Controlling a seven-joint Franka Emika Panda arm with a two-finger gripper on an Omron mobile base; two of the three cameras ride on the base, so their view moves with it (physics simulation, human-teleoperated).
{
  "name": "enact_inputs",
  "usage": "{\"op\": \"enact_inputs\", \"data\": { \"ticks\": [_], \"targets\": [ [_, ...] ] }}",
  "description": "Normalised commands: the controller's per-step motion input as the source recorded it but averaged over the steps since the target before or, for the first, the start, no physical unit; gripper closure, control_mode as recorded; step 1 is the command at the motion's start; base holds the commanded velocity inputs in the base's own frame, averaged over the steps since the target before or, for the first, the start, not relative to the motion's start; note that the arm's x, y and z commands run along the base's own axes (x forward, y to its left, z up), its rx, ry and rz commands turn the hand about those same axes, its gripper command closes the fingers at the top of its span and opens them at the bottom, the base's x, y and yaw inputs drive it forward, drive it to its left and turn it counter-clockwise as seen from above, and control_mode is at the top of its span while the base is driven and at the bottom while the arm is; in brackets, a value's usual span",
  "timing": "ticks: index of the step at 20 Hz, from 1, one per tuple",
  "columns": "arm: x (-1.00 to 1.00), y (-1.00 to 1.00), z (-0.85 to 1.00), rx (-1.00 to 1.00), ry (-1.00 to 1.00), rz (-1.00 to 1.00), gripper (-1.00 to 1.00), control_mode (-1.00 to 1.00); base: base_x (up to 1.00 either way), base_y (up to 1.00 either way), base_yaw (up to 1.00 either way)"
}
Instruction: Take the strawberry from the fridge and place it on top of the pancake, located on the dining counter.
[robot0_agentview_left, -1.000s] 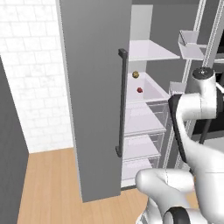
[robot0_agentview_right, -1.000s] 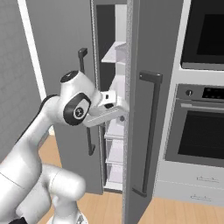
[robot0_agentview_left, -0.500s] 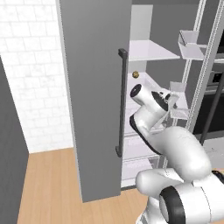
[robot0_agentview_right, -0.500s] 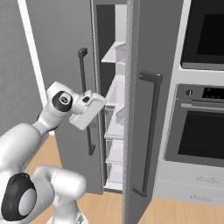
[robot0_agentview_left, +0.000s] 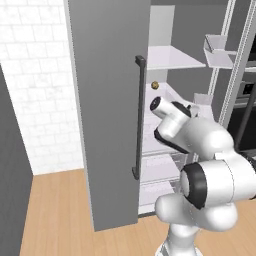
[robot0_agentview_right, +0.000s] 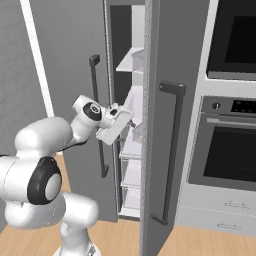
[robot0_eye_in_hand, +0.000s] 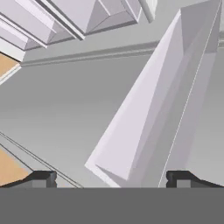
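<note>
The fridge (robot0_agentview_left: 105, 100) stands with only its right grey door open, white shelves and drawers showing inside. My gripper (robot0_agentview_right: 127, 119) reaches into the opening at middle-shelf height, close to the white door bins. In the hand view its fingertips (robot0_eye_in_hand: 43, 178) stand wide apart and the gripper (robot0_eye_in_hand: 111, 177) is open, nothing between them, facing a slanted white bin wall (robot0_eye_in_hand: 148, 109). My forearm (robot0_agentview_left: 172, 122) covers the shelf spot where the strawberry lay, so the strawberry is hidden. A brownish-yellow ball (robot0_agentview_left: 155, 85) sits farther back on the same shelf. The pancake and dining counter are out of view.
The left door's dark bar handle (robot0_agentview_left: 139, 115) hangs just left of my arm. The right door (robot0_agentview_right: 150, 125) with its handle (robot0_agentview_right: 172, 150) stands edge-on beside my hand. A wall oven (robot0_agentview_right: 230, 150) is at the right. Wood floor (robot0_agentview_left: 55, 215) lies below.
My arm has swung across from the right and stretched into the fridge opening; the hand has dropped to middle-shelf height. The strawberry, seen on the shelf earlier, is now covered by the forearm.
</note>
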Motion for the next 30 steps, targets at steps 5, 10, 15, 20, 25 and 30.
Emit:
{"op": "enact_inputs", "data": {
  "ticks": [5, 10, 15, 20, 25, 30],
  "targets": [
    [0.5, -0.23, -0.06, 0.0, -0.07, 0.0, -1.0, -1.0, 0.0, 0.0, 0.0],
    [0.16, -0.53, -0.25, 0.0, -0.08, 0.0, -1.0, -1.0, 0.0, 0.0, 0.0],
    [0.01, -0.52, -0.15, 0.0, -0.05, 0.0, -1.0, -1.0, 0.0, 0.0, 0.0],
    [0.0, -0.65, -0.04, 0.0, -0.04, 0.0, -1.0, -1.0, 0.0, 0.0, 0.0],
    [0.01, -0.56, 0.0, 0.01, -0.06, 0.05, -1.0, -1.0, 0.0, 0.0, 0.0],
    [0.01, -0.42, 0.0, 0.0, -0.01, 0.04, -1.0, -1.0, 0.0, 0.0, 0.0]
  ]
}}
